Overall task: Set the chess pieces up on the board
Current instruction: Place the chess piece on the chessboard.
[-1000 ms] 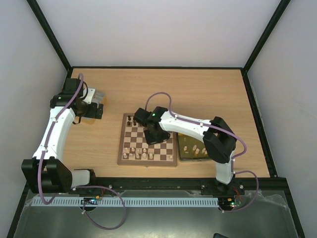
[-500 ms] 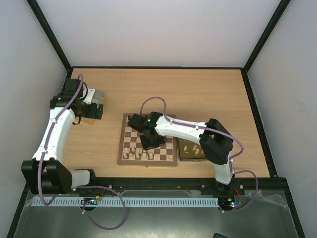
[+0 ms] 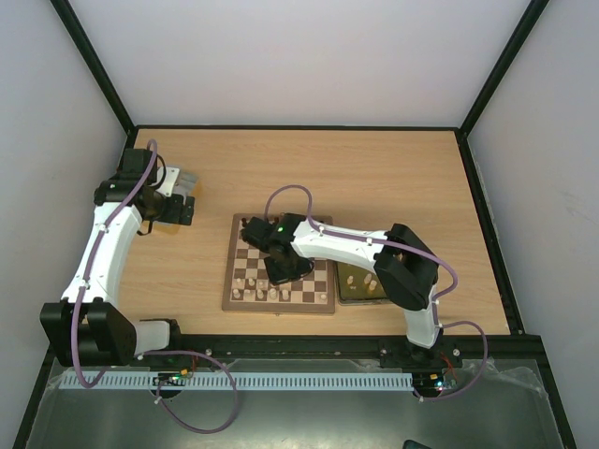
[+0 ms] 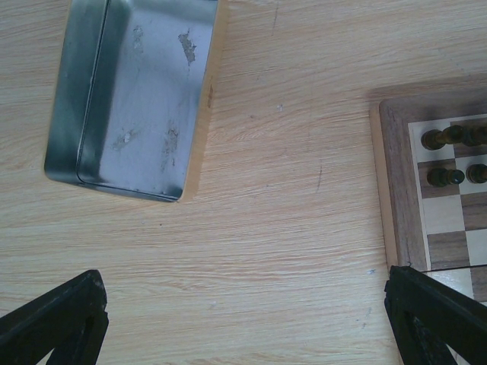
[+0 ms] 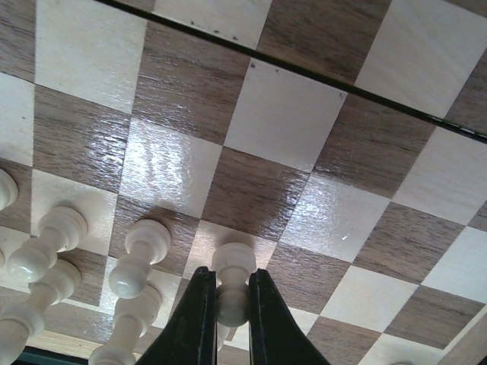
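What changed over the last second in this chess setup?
The right gripper, shut on a pale pawn, swung from the middle of the board toward its near-left rows, then almost settled. No grasp or release shows. The left gripper stayed open near the silver tray.

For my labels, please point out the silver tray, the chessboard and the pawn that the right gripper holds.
silver tray [image 4: 129, 91], left wrist view, bare floor.
chessboard [image 4: 396, 190], left wrist view, wooden border.
cream pawn [image 5: 233, 260], right wrist view, round head.
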Robot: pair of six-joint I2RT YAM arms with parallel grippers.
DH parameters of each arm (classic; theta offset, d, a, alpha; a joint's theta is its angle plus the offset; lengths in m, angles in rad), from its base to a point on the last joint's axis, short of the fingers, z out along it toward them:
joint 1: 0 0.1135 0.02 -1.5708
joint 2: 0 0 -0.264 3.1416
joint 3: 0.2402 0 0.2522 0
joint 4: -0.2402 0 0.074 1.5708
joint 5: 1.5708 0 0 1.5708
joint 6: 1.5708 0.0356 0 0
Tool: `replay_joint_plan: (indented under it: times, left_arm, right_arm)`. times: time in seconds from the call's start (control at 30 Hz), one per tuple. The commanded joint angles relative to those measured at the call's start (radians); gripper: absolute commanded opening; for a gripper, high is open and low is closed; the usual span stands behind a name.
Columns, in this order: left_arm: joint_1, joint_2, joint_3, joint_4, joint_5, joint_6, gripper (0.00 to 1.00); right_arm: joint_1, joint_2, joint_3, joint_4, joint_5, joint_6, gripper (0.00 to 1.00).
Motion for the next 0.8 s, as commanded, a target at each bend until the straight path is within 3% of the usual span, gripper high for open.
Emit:
replay_joint_plan:
  times: [0.0,0.77]
  left_arm:
    - [-0.002,-0.013,-0.007,0.009,-0.005,-0.01,0.99]
    - [-0.002,-0.005,-0.003,0.009,-0.005,-0.01,0.99]
  right_arm:
    - [0.007,0.004,-0.019,-0.007,0.013,0.016,0.02]
    - [0.007,0.013,-0.017,0.004,-0.01,-0.001,0.02]
